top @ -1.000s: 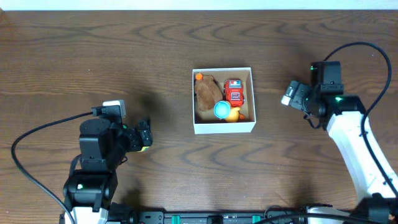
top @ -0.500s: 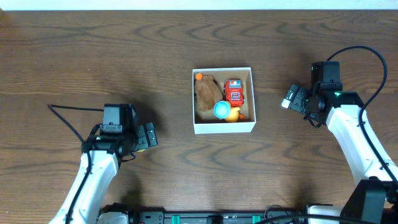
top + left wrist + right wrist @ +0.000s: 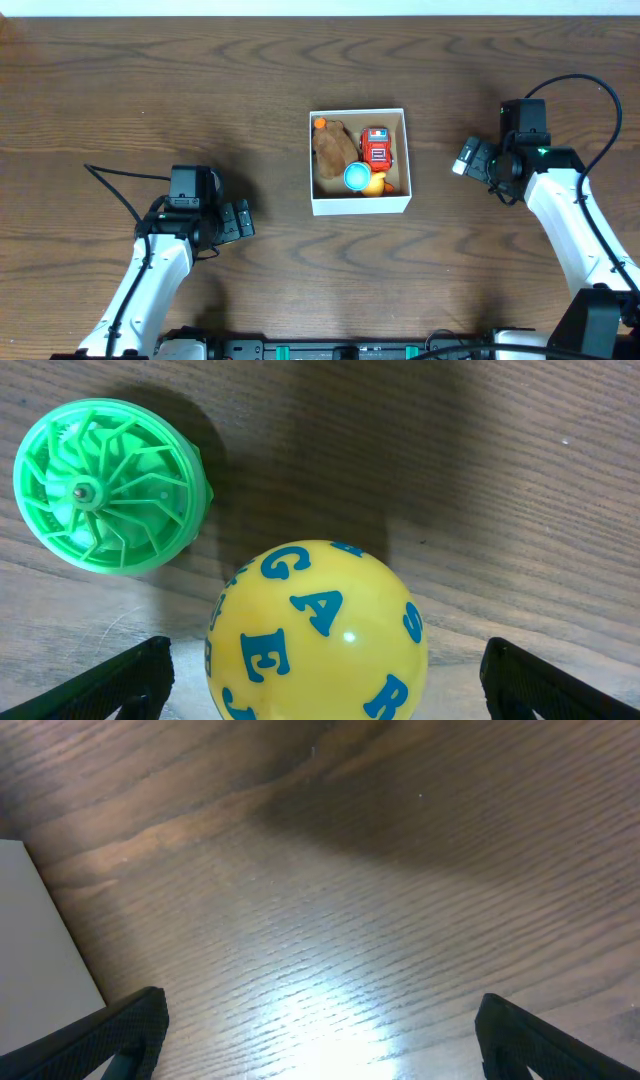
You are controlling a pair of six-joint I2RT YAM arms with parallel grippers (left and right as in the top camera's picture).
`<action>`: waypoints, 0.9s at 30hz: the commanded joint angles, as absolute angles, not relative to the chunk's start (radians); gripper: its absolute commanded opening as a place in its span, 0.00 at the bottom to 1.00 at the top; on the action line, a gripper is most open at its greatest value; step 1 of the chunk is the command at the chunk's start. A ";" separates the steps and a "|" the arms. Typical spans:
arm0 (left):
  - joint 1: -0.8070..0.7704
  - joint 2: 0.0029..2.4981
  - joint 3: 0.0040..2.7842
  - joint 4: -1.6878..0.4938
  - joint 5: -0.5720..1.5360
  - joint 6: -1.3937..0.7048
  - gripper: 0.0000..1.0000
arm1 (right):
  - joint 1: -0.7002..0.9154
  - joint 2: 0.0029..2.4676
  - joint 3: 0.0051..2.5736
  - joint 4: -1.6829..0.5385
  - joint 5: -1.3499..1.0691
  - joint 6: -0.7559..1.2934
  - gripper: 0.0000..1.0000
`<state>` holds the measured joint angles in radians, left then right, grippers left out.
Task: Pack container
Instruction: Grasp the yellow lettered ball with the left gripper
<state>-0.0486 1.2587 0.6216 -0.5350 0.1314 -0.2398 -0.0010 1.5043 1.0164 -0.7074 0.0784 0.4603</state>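
Overhead view showed the container [image 3: 359, 207] at the middle of the desk [image 3: 180, 90], a square white-walled box with a tan floor. A brown toy [image 3: 334, 150] filled its left half. A red truck [image 3: 376, 148] lay in its upper right part, just beside the brown toy. A blue round piece [image 3: 357, 177] sat low in the middle, with a yellow piece [image 3: 376, 185] touching its right side. A small orange piece [image 3: 320, 124] sat in the upper left corner.

The left gripper [image 3: 242, 218] was at the lower left of the frame, well apart from the container and pointing toward the right. The right gripper [image 3: 464, 156] was at the right of the frame, near the container's right wall but clear of it, pointing left.

In the left wrist view, a yellow ball [image 3: 318, 635] with blue letters lay on the desk at the lower middle of the frame. A green wheel [image 3: 105, 485] with thin spokes lay at the upper left, near the ball but not touching it. The gripper's two fingers [image 3: 115, 682] showed only as dark tips in the bottom corners, spread wide. The ball sat between them with a gap on each side.

In the right wrist view, the fingertips sat in the two bottom corners, also spread wide, with only bare desk between them. A strip of the container's white wall showed at the left edge of the frame.
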 commanded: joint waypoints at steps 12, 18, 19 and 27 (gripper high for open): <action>-0.051 1.282 0.626 -0.535 0.118 -0.249 0.85 | -0.006 1.512 1.027 -0.728 0.077 0.467 0.99; -0.051 1.295 0.626 -0.533 0.118 -0.249 0.68 | -0.006 1.512 1.026 -0.733 0.077 0.467 0.99; -0.051 1.295 0.626 -0.533 0.118 -0.249 0.64 | -0.006 1.512 1.026 -0.734 0.077 0.467 0.99; -0.051 1.292 0.632 -0.530 0.119 -0.249 0.38 | -0.006 1.512 1.027 -0.737 0.077 0.467 0.99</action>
<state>-0.0486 1.2888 0.6216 -0.5301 0.1276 -0.2539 -0.0010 1.5043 1.0164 -0.7364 0.0780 0.4603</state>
